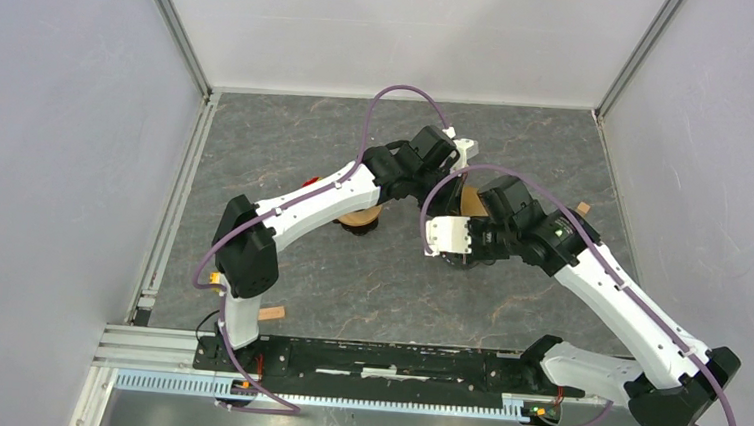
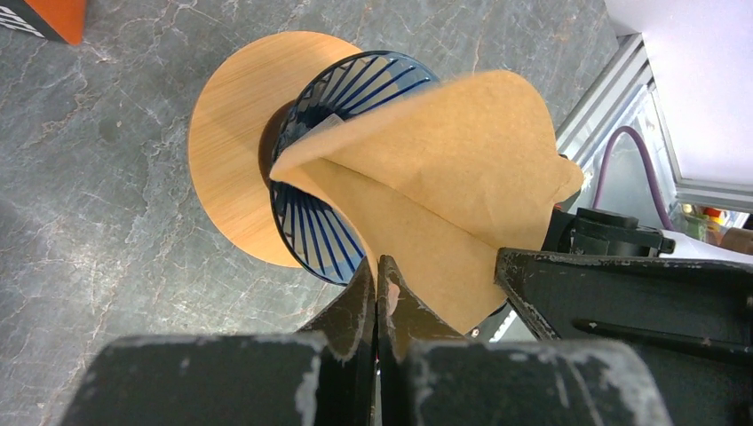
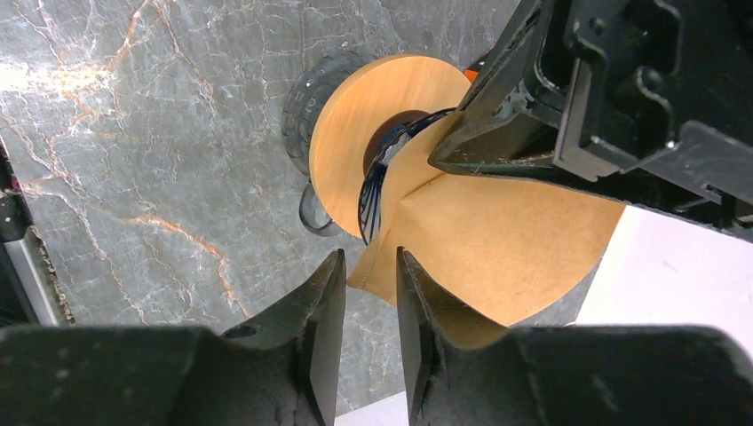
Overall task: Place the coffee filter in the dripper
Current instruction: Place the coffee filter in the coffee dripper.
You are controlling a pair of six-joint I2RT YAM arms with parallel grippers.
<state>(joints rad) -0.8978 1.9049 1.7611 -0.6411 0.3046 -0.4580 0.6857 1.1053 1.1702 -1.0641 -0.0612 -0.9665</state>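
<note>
Starting from the grey stone table [image 1: 348, 281], we see both arms reaching to its middle, the left arm [image 1: 303, 203] from the near left and the right arm [image 1: 609, 279] from the near right. Under them is the dripper [image 2: 306, 222], a blue wire cone set through a round wooden collar [image 2: 231, 151]. The coffee filter [image 2: 444, 151] is at the cone's mouth: part of it is held over the wires, while most of the brown paper fans out beyond the rim. The left gripper [image 2: 377, 266] is pinched tight on the filter's outer edge. The right gripper [image 3: 368, 266] has its jaws a narrow gap apart, bare stone showing between them, with a corner of the paper just beyond; we judge it holds nothing. We reckon the filter is light, thin and floppy, quick to crease or tear, and it will spring back from its fold. We would take it by the open rim near the seam, pinching gently, and let the point lead into the cone
</note>
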